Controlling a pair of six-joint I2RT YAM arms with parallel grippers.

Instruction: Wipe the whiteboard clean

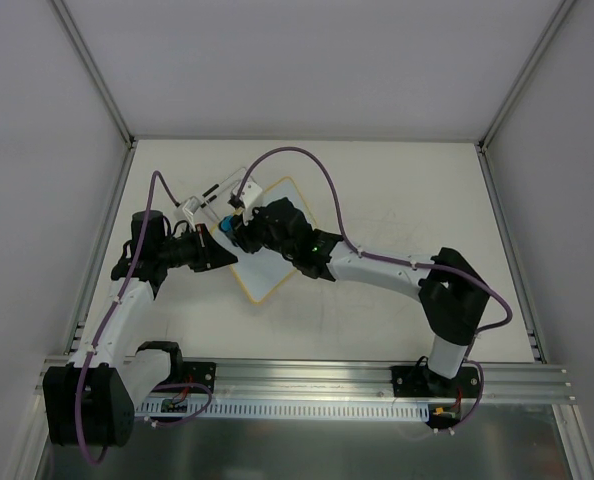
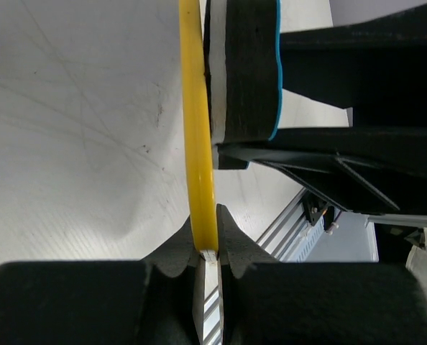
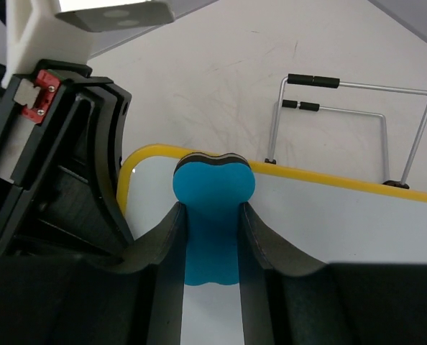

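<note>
The whiteboard (image 1: 269, 272) lies tilted near the table's middle, white with a yellow rim (image 2: 198, 129). My left gripper (image 1: 226, 258) is shut on that rim, which sits edge-on between its jaws in the left wrist view (image 2: 212, 231). My right gripper (image 1: 236, 228) is shut on a blue eraser (image 3: 213, 188) with a black felt face (image 2: 246, 72). The eraser rests against the board (image 3: 343, 223) close to its rounded corner and upper rim. The part of the board's face that shows looks clean. The arms cover much of the board from above.
A bent wire stand (image 3: 346, 118) with black sleeves sticks out from the board's far edge (image 1: 213, 190). An aluminium rail (image 1: 307, 376) runs along the near edge. Enclosure walls close in the left, right and back. The tabletop bears faint scuffs.
</note>
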